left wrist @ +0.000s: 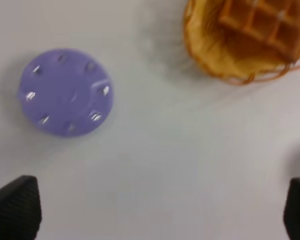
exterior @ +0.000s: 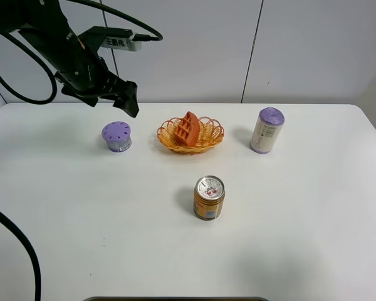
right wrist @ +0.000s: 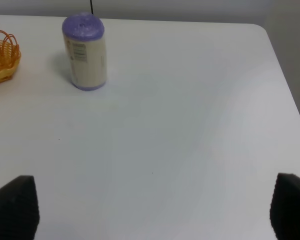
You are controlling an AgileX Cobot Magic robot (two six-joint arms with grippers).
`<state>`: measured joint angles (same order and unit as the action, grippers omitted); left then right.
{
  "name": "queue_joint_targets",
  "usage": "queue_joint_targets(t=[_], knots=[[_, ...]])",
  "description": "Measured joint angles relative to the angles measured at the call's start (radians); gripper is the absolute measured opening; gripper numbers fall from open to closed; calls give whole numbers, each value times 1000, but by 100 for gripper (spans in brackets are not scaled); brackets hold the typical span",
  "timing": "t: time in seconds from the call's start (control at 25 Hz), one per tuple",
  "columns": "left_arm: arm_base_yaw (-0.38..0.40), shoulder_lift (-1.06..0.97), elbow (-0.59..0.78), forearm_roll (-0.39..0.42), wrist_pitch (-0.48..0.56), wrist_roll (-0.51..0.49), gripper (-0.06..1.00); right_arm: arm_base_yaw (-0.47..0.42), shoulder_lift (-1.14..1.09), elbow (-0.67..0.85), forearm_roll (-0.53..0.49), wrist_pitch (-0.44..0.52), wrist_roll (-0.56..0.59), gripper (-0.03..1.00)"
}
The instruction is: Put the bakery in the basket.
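The orange-brown waffle-grid bakery [exterior: 188, 129] lies tilted inside the orange-yellow wicker basket [exterior: 208, 140] at the back middle of the table. Both also show in the left wrist view, the bakery [left wrist: 262, 22] in the basket [left wrist: 210, 52]. My left gripper [exterior: 126, 99] is open and empty, raised above the table behind and left of the basket, over the purple-lidded round container [exterior: 116, 137]. Its fingertips [left wrist: 15, 207] frame bare table. My right gripper is out of the exterior view; its open fingertips [right wrist: 12, 207] show in the right wrist view, empty.
The purple-lidded round container [left wrist: 65, 91] stands left of the basket. A tall white canister with a purple top [exterior: 266, 130] stands right of it, also in the right wrist view [right wrist: 85, 52]. A gold drink can [exterior: 208, 198] stands in front of the basket.
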<state>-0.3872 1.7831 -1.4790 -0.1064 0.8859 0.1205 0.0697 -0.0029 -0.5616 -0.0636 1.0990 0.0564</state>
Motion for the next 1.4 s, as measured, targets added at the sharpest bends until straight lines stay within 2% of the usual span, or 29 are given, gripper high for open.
queue_joint_targets(t=[0.24,0.44,0.88,1.2,1.4], knots=[[52,-74,0,49,125,1,99,0,0,0,0,0,0,91],[85,-118,0,55,194,27,99,0,0,0,0,0,0,91],[90,-297,206,89,201,37,99,0,0,0,0,0,0,91],[90,-467,351,179,240,-19,99,0,0,0,0,0,0,91],[90,-562,417,208,257,-34,99,0,0,0,0,0,0,91]])
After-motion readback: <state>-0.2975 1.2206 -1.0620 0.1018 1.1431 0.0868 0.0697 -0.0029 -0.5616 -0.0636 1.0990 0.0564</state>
